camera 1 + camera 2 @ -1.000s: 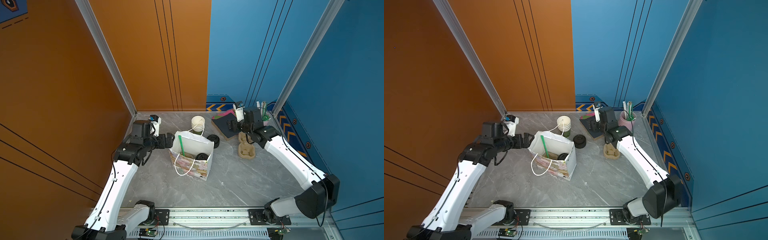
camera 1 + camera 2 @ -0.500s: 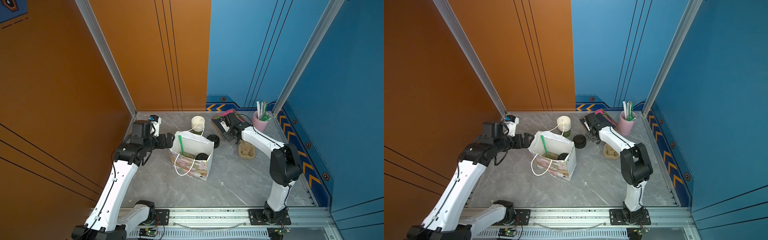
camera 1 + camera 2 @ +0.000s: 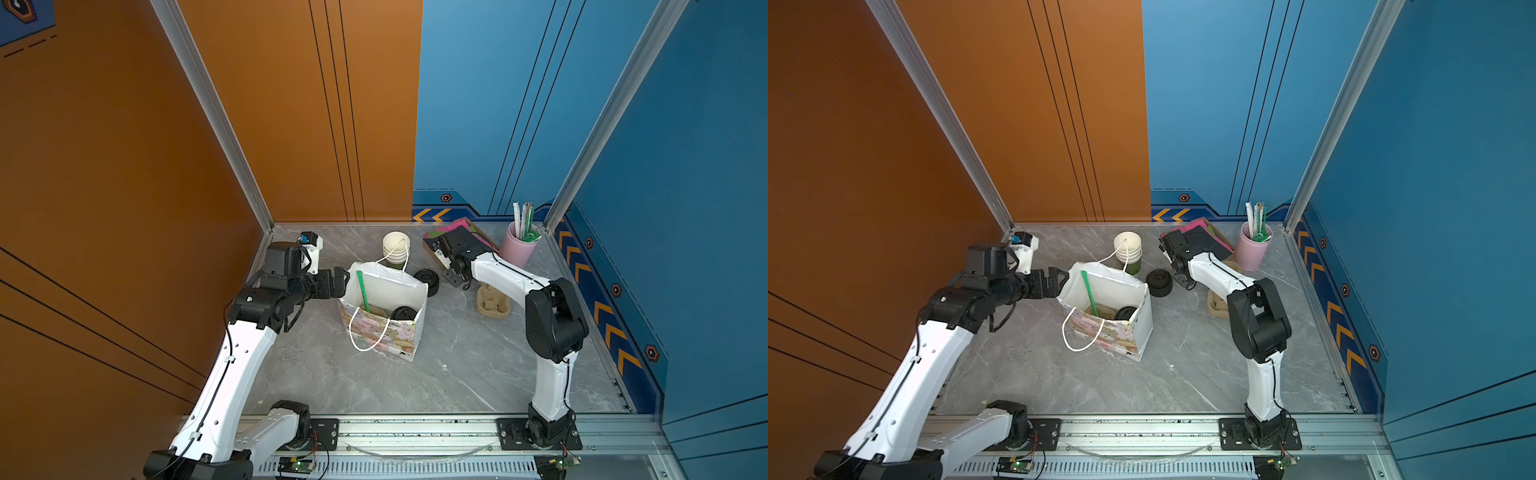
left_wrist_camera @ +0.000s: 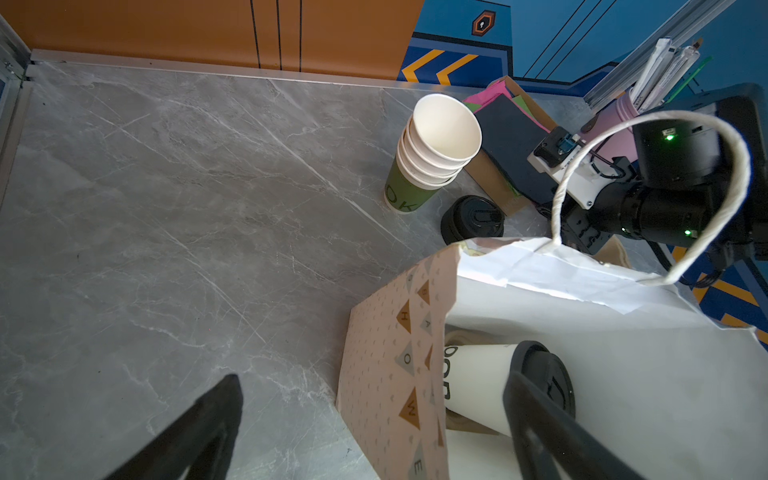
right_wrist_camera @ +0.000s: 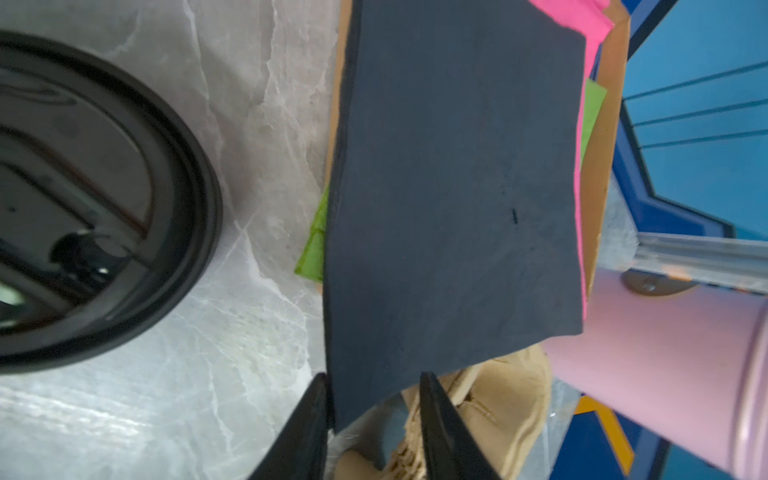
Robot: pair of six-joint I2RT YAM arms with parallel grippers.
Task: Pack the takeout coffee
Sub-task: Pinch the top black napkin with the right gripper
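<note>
The big change is on the right side. A second ago the right arm reaches out long, with its claw held up above the far end of the tabletop (image 3: 457,365). Now the arm is folded up tight, and the right claw (image 5: 372,376) is down low at the pile of paper napkins. It was wide open then, and now it is about half shut. Its two fingers (image 5: 316,407) stand on each side of a corner of the dark blue napkin (image 5: 457,187), which lies on top of the pile. I cannot tell if they pinch the napkin yet or just touch it.

The left arm has not moved at all. The left claw (image 3: 1059,279) stays wide open at the rim of the paper bag (image 4: 399,332). Neither finger is inside the bag, so it is not squeezing anything.

The takeout coffee (image 4: 478,382) is already in the bag. It leans over at the bottom with its black lid on, and a green straw (image 3: 362,291) stands next to it. The bag is upright in the same place as before.

So the main job looks done. I think the right claw is now going for a napkin to add to the bag. The pile of loose black lids (image 3: 427,281) sits just beside the napkins, so the claw should lift only the top sheet and not bump the lids.
</note>
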